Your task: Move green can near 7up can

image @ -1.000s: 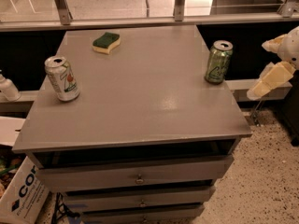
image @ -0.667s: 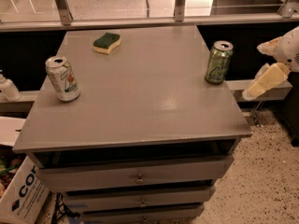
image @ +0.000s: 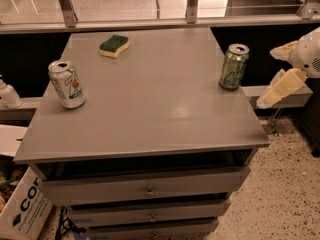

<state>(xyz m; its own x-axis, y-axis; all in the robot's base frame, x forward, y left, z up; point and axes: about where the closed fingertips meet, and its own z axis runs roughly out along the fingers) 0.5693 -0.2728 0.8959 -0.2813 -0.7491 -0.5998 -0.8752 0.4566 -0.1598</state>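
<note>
The green can [image: 234, 67] stands upright near the right edge of the grey cabinet top [image: 150, 99], its silver top showing. The 7up can [image: 67, 84] is mostly white with a red-orange spot and stands upright near the left edge, far from the green can. My gripper [image: 266, 78] is off the right side of the cabinet, just right of the green can and apart from it. Its pale fingers [image: 281, 86] are spread open and hold nothing.
A green and yellow sponge [image: 114, 46] lies at the back of the cabinet top. Drawers [image: 145, 188] are below the top. A white bottle [image: 8, 95] is at the left and a cardboard box [image: 22, 209] on the floor at lower left.
My gripper has shifted slightly left, toward the green can. The cans and the sponge have not moved.
</note>
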